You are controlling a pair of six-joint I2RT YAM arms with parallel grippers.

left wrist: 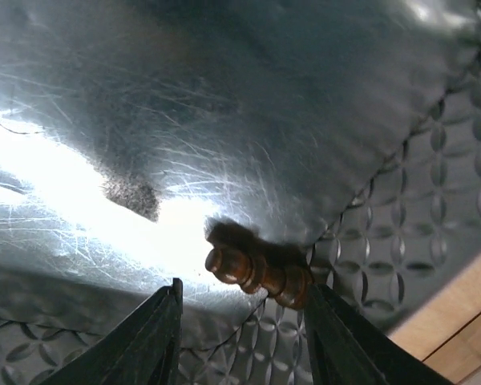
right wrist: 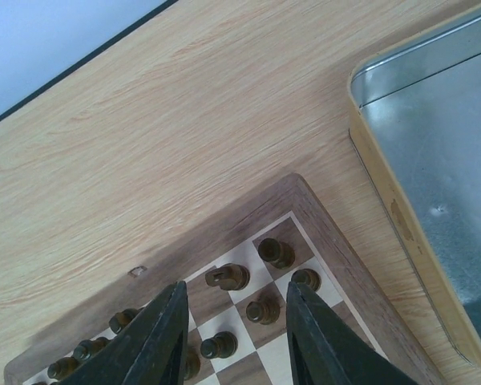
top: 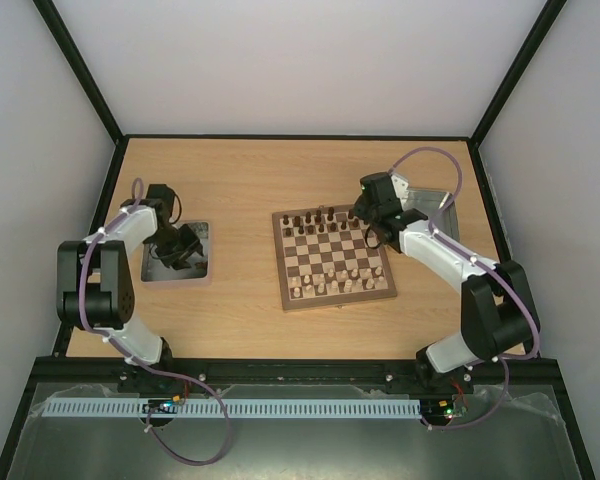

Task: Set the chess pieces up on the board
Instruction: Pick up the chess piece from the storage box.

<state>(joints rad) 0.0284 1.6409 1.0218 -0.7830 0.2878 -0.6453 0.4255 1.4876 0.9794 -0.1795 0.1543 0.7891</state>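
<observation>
Pale walls close in a wooden table (top: 240, 190) with the board (top: 332, 256) right of centre. Dark chess pieces (top: 315, 222) fill much of its two far rows and pale pieces (top: 330, 283) the near rows, so the job looks well advanced, though the overhead view is too small for a count. At least one remains.

Only the left wrist view shows it: a dark piece (left wrist: 256, 269) lying on its side in the left metal tray (top: 175, 282). The left gripper (left wrist: 244, 285) straddles it, jaws apart, not yet clamped.

The right wrist view shows the board's far right corner closely, with pieces standing on it. The right gripper (right wrist: 236, 285) hovers there, moderately parted and holding nothing. The right metal tray (right wrist: 433, 152) looks bare in the part it shows.
</observation>
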